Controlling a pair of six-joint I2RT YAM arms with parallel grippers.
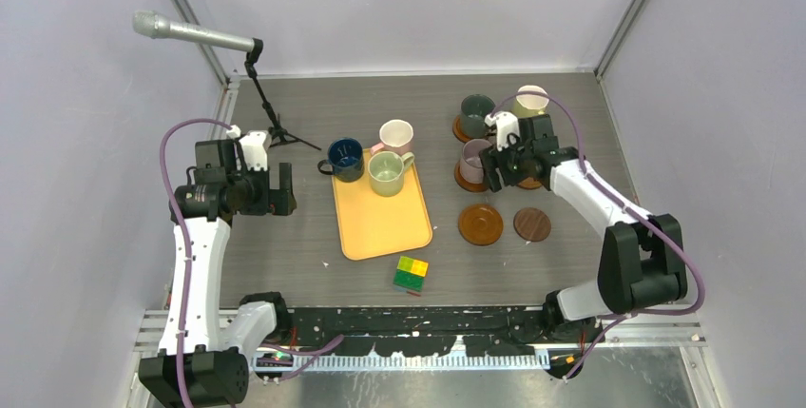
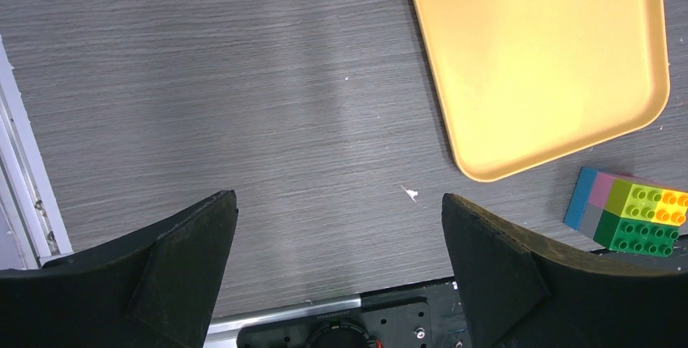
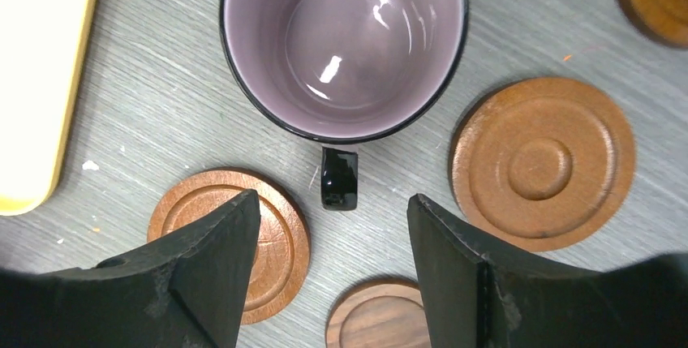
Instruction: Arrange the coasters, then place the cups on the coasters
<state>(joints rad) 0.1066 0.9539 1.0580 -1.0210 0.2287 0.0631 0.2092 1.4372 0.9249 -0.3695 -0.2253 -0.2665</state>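
The mauve cup stands on a coaster at the right. My right gripper hangs open just in front of the cup's black handle, gripping nothing. Around it lie a bare reddish coaster, another reddish coaster and a dark brown coaster. The dark grey-green cup and the cream cup sit on coasters behind. The dark blue cup, the white-pink cup and the light green cup are at the orange tray. My left gripper is open over bare table.
A multicoloured brick block lies in front of the tray. A microphone on a small stand is at the back left. Grey walls close in the table on three sides.
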